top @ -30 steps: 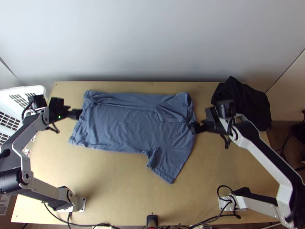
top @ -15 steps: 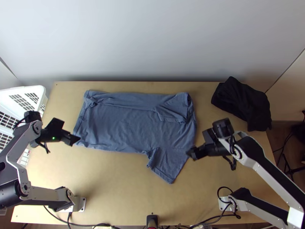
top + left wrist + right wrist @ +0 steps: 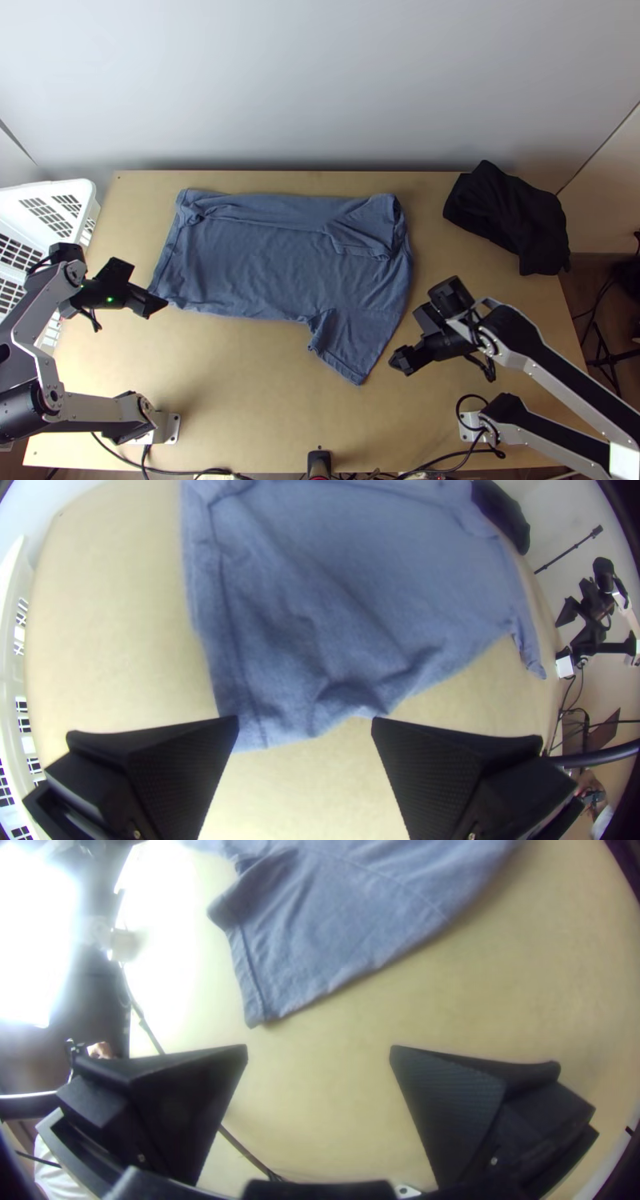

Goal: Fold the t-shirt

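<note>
In the top view the blue-grey t-shirt [image 3: 264, 264] lies with its far side folded inward along its length, that sleeve turned in over the body. The near sleeve [image 3: 352, 344] sticks out toward the table's near edge. My left gripper [image 3: 158, 304] is at the hem's near corner; in the left wrist view the left gripper [image 3: 305, 723] stands open, with the shirt's corner [image 3: 250, 730] close to one fingertip. My right gripper [image 3: 402, 362] is just right of the near sleeve's end; in the right wrist view the right gripper [image 3: 319, 1050] is open over bare table, beside the sleeve [image 3: 300, 940].
A dark bunched cloth [image 3: 508, 216] lies at the table's far right corner. A white slotted basket [image 3: 56, 200] stands at the left edge. Cables run along the near edge, by a small black device [image 3: 319, 464]. Bare wood [image 3: 240, 376] lies between the shirt and the near edge.
Both grippers have moved down the picture toward the near edge: the left from the hem's middle to its near corner, the right from the collar area to beside the near sleeve. The shirt looks unchanged.
</note>
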Robot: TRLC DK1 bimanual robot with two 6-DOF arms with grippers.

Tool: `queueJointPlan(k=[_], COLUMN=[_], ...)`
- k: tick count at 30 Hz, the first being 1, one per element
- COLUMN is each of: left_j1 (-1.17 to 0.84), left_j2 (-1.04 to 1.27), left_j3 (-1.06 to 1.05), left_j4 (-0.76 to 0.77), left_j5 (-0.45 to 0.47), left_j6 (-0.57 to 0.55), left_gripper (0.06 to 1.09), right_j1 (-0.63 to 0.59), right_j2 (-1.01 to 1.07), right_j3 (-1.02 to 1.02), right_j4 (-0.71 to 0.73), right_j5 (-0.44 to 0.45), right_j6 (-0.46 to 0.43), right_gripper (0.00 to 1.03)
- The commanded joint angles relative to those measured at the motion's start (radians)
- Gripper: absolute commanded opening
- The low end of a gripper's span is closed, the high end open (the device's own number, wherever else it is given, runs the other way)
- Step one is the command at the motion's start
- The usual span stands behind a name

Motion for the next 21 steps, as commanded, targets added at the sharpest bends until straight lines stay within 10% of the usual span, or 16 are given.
queueJointPlan(k=[1, 21], left_j1=[-0.018, -0.032], left_j2=[-0.004, 0.024], left_j3=[-0.005, 0.025], left_j4=[0.004, 0.039], left_j5=[0.001, 0.001], left_j6=[-0.036, -0.079], left_gripper=[1.03, 1.03], right_j1=[0.089, 0.217], right_j2=[0.050, 0.380], right_j3=[-0.058, -0.028], right_j4=[0.107, 0.325], right_j5=[-0.016, -0.018], right_j6=[0.046, 0.107], right_gripper=[0.99, 0.99])
